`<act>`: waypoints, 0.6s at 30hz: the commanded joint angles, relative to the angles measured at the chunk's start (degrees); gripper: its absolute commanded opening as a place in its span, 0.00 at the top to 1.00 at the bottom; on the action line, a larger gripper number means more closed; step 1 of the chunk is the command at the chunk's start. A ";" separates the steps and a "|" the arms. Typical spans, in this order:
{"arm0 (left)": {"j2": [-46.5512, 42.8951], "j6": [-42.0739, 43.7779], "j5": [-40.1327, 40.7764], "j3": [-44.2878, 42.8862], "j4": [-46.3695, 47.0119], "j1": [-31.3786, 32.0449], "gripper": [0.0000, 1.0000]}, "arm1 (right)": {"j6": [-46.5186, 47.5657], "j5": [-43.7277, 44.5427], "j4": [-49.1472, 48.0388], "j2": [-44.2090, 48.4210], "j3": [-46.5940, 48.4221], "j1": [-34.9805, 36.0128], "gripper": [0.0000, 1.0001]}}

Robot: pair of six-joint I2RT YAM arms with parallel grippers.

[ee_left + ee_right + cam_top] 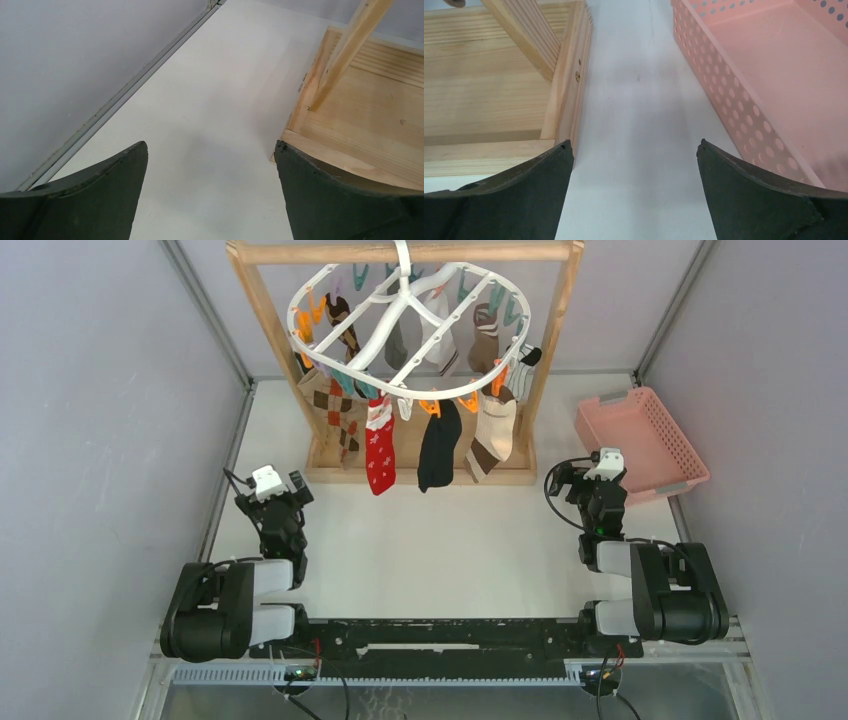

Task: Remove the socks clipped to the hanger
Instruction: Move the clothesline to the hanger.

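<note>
**A:** Where does the white plastic oval hanger (pixel 405 315) sit?

**B:** It hangs by its central hook from the top bar of the pale wooden frame (pixel 420 477), between the frame's two posts; orange clips (pixel 468 403) and teal ones dangle from its rim and cross bars.

**A:** And the socks?

**B:** All clipped, none on the white surface (pixel 440 540). Along the frame's front hang a red patterned sock (pixel 380 452), a black sock (pixel 438 447) and a beige-and-brown sock (pixel 493 435), side by side, toes down over the frame's base board. A brown argyle sock (pixel 337 412) hangs by the frame's left post. More socks, some grey, hang further back under the hanger; I cannot make out their patterns.

**A:** The left hand (pixel 210 150)?

**B:** Off the frame's front left corner, low over the surface; its dark fingers (pixel 95 200) are spread wide with nothing between them; in its wrist view the base corner lies just beside the right finger.

**A:** And the right hand (pixel 634 147)?

**B:** Off the frame's front right corner, fingers likewise spread and empty; it points down the strip of surface between the frame's base and the pink perforated plastic basket (pixel 645 435), which stands to the frame's right, apart from it.
</note>
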State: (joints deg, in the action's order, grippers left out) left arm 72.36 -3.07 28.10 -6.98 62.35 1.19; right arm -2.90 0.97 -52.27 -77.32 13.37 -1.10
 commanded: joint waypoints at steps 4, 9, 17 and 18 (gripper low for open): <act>-0.11 -0.62 -0.41 -2.58 1.46 -0.31 0.00 | 0.08 -0.36 -1.15 -0.29 1.84 -0.24 0.00; -0.12 -0.62 -0.41 -2.59 1.45 -0.36 0.00 | 0.08 -0.36 -1.08 -0.25 1.83 -0.30 0.00; -0.32 -0.62 -0.33 -2.43 1.51 -0.31 0.00 | 0.09 -0.36 -1.25 -0.20 1.72 -0.30 0.00; -0.49 -0.58 -0.47 -2.44 1.62 -0.31 0.00 | 0.08 -0.36 -1.25 -0.20 1.70 -0.30 0.00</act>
State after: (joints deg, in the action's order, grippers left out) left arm 72.36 -3.07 28.10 -6.98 62.35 1.19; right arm -2.90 0.97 -52.27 -77.32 13.37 -1.10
